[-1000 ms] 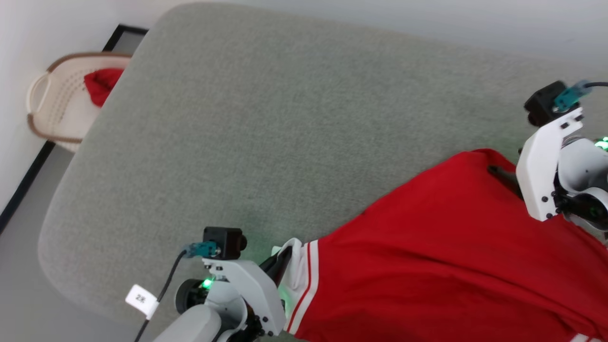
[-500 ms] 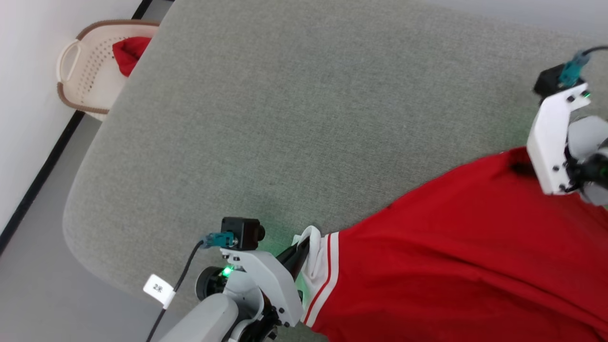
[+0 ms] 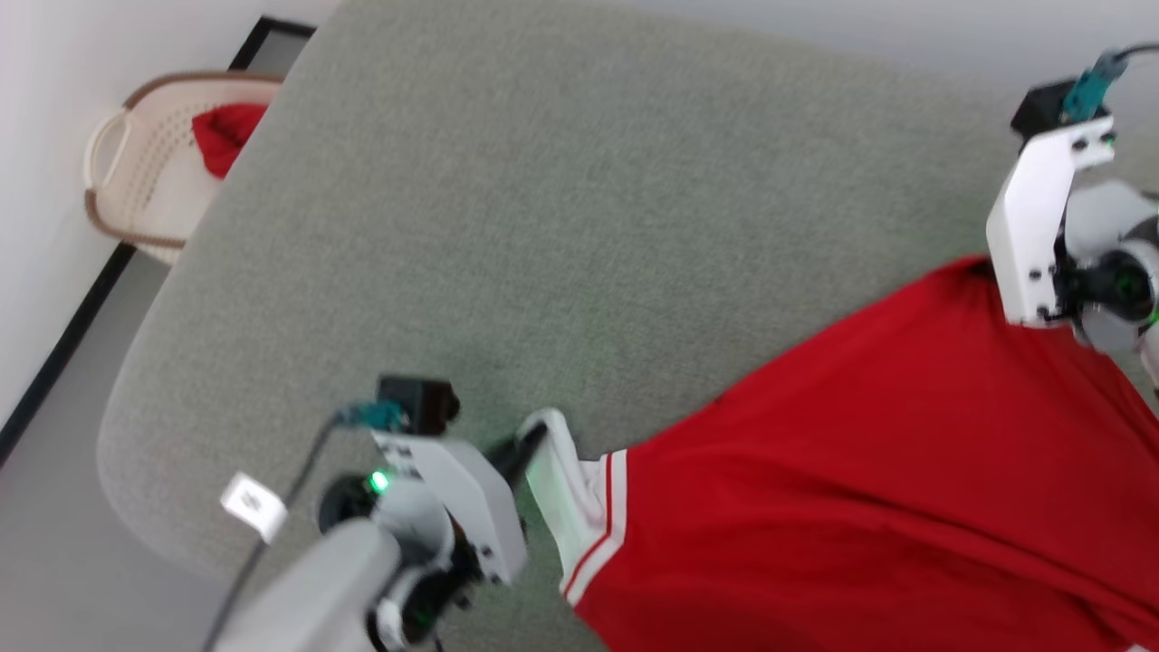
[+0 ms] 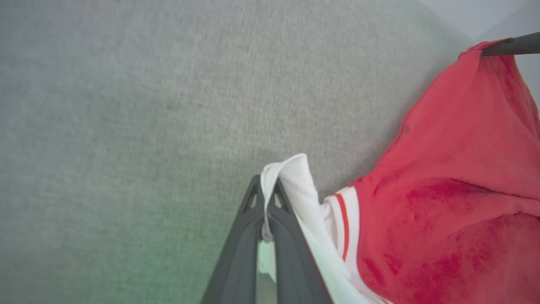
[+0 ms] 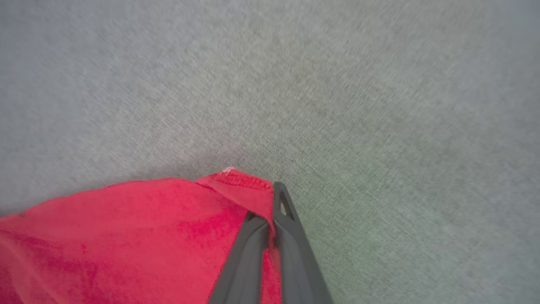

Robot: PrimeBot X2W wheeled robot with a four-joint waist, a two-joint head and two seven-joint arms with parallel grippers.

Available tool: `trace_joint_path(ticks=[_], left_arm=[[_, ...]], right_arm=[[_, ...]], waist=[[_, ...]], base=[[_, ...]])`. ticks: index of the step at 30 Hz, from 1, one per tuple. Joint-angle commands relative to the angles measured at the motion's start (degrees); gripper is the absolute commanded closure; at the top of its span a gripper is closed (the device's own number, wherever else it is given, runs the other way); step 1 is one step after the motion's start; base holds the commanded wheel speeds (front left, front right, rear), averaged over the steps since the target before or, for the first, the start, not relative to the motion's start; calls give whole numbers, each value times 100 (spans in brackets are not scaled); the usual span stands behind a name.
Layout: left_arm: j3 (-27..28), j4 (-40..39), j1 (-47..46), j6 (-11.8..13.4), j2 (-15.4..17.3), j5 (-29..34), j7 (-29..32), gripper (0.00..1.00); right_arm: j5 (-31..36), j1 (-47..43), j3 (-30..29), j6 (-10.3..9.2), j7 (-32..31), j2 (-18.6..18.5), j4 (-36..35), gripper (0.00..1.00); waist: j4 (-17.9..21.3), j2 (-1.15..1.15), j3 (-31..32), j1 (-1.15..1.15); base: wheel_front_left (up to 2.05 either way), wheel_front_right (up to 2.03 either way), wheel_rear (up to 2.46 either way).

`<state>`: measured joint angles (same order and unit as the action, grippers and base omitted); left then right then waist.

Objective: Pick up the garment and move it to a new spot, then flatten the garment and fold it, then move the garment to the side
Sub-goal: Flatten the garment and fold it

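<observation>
Over the near right of the grey fabric tabletop (image 3: pixel 543 226), the red jersey T-shirt (image 3: pixel 860 471) stretches between the left fingers (image 4: pixel 240 253), pinching its white sleeve (image 4: pixel 295 185), and the right fingers (image 5: pixel 249 253), pinching a red hem corner (image 5: pixel 240 179). Being light and limp, it is probably best gripped by its edges.

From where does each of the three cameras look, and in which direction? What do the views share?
Left wrist view: on the left wrist, looking along the left claw, shut on the white sleeve of the garment, down at the grey padded surface.
Right wrist view: on the right wrist, along the right claw, shut on a red hem corner.
Head view: on the head, looking forward and down; both claws and a basket show.
Shared: the garment and grey padded surface appear in all three.
</observation>
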<state>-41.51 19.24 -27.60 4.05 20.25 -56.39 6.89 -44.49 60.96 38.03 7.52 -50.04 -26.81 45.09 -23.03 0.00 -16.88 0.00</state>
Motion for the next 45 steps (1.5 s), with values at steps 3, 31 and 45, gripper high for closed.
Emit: trace_joint_path(ticks=[3, 31, 45], left_arm=[[60, -291, -317, 80, 287, 103, 254, 100], [301, 649, -4182, -608, 1491, 832, 2123, 100], [250, 2334, -5790, -1005, 1139, 1122, 1779, 100]], right_arm=[[-72, 185, -65, -6, 173, -35, -93, 100], [572, 1261, -923, -6, 1940, 125, -112, 100], [1061, 1847, -1258, -6, 2577, 449, 294, 100]], waist=[[257, 0, 379, 0], [1644, 0, 1719, 0], [2037, 0, 1533, 0]], base=[[0, 0, 0], [0, 0, 0], [0, 0, 0]])
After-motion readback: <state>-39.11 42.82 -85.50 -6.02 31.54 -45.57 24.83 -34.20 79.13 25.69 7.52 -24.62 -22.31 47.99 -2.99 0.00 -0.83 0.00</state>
